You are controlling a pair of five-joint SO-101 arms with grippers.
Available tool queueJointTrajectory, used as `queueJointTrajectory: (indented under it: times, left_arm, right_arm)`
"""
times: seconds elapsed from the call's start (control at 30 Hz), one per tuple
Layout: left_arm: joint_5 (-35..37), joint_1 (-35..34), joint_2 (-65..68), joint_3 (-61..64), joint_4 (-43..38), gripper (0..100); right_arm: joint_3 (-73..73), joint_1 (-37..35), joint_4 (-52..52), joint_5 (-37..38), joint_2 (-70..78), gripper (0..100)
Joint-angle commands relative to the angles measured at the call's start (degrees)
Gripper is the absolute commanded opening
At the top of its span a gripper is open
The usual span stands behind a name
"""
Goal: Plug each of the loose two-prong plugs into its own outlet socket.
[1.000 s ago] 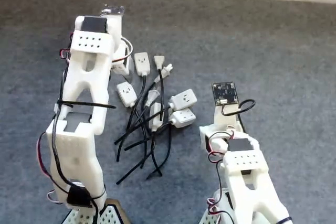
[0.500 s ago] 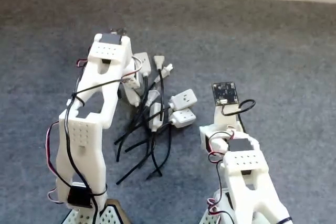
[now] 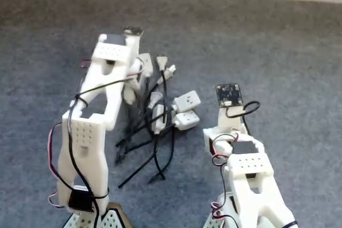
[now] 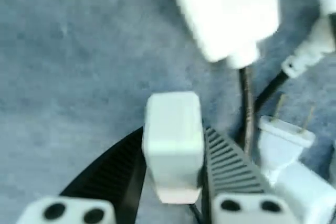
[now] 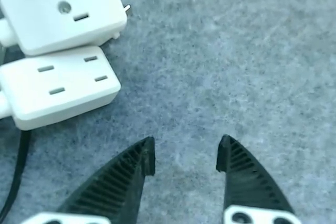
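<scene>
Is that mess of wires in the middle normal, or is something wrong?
Nothing looks broken, but the black cords lie crossed in a tangle, with white sockets strewn at different angles. A loose plug lies unplugged beside the socket block held by the left tool.

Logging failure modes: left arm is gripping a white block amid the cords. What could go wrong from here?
1. Black cords are tangled; lifting the white block could drag neighbouring pieces along.
2. A two-prong plug lies right beside the left fingers; a shift could knock it askew.
</scene>
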Motion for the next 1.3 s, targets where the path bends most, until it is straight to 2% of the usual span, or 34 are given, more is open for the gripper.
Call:
queueJointTrajectory:
  times: [0.0,0.2,0.57,0.7,0.9,1.03,1.13,1.27]
  left_arm:
    - [-7.0,-8.1,-0.5,-10.8,4.9,4]
    - [-17.6,-17.2,-0.6,-30.9,15.5,4]
    - [-36.7,-32.0,-0.6,-52.9,15.6,4]
    - [-46.2,-36.4,-0.6,-60.2,15.7,4]
    - [-57.9,-42.5,0.0,-60.2,15.9,4]
    - [-62.9,-45.8,-0.5,-53.9,16.0,4]
    - [-62.2,-47.6,-0.6,-48.6,16.0,4]
    - [-54.2,-48.2,-3.3,-40.0,16.0,4]
  right_arm:
    - [-0.3,-0.7,-1.0,0.0,-0.2,19.9]
    - [-0.4,-0.7,-1.0,0.0,-0.2,19.9]
    - [-0.3,-0.7,-1.0,0.0,-0.2,19.9]
    - [-0.3,-0.7,-1.0,0.0,-0.2,19.9]
    - [-0.3,-0.7,-1.0,0.0,-0.2,19.9]
    - [-0.3,-0.7,-1.0,0.0,-0.2,19.9]
    - [-0.4,-0.7,-1.0,0.0,-0.1,19.9]
    - [-0.5,-0.7,-1.0,0.0,0.0,19.9]
